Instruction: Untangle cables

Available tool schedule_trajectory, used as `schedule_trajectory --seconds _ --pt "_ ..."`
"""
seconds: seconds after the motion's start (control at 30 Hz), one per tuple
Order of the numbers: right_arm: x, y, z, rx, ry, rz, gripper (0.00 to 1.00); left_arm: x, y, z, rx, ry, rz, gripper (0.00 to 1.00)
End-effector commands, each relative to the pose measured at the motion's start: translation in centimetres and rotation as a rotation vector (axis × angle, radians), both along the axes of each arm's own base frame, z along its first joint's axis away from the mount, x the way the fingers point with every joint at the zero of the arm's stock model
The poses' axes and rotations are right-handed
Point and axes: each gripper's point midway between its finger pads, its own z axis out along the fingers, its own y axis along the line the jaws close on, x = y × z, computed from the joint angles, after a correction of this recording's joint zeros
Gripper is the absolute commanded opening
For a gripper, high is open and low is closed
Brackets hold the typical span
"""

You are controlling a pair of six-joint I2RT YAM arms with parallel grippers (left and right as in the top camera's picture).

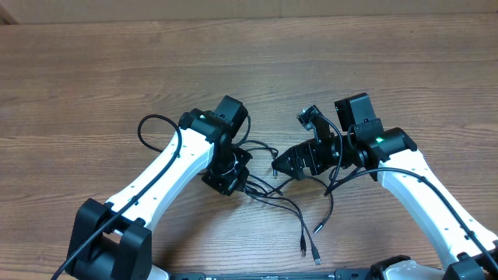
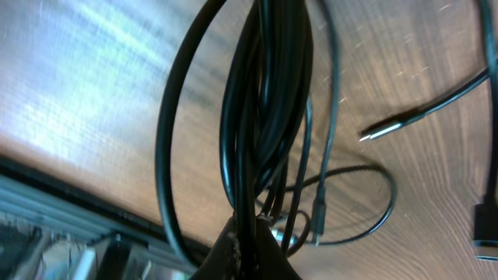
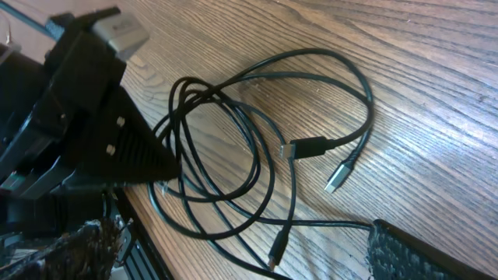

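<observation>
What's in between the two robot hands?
The cables. In the overhead view, their thin black loops fill the gap between the left gripper and the right gripper.

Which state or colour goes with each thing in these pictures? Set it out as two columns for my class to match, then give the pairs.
Things:
1. left gripper
2. right gripper
3. silvery plug
4. table

States:
A. brown wood grain
B. shut on the cables
C. lying loose on the wood
D. open

Pairs: 1-B, 2-D, 3-C, 4-A
</observation>
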Motion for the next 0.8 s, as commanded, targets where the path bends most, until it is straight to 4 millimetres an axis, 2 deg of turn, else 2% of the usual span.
schedule_trajectory --seconds 0.0,0.13,0.2,0.33,0.43,0.6,0.7,0.77 --pt "0.0 0.0 0.1 0.000 -0.006 0.000 1.00 2.9 0.9 1.3 0.012 -0.177 -0.163 0.04" --pt "0.0 0.0 0.1 0.000 -0.007 0.000 1.00 6.3 -0.2 5.9 -0.058 -0.459 -0.467 0.04" --pt "0.0 0.0 0.1 0.000 -0.007 0.000 1.00 7.4 -0.8 8.9 -0.069 -0.603 -0.649 0.04" --pt "0.5 -0.1 0.0 -0.016 -0.033 -0.005 1.00 7.4 -1.4 13.4 -0.079 -0.781 -0.922 0.04" --pt "1.8 -1.2 -0.7 -0.096 -0.086 -0.053 1.00 6.9 -1.2 15.6 -0.068 -0.857 -1.032 0.04" --pt "2.7 -2.5 -1.5 -0.182 -0.114 -0.099 1.00 6.2 -0.9 17.5 -0.050 -0.944 -1.117 0.04" --pt "3.0 -2.4 -1.4 -0.179 -0.125 -0.102 1.00 6.0 -0.9 18.8 -0.041 -1.006 -1.147 0.04" --pt "2.7 -1.4 -0.6 -0.105 -0.095 -0.103 1.00 5.7 -1.4 19.9 -0.067 -1.068 -1.187 0.04"
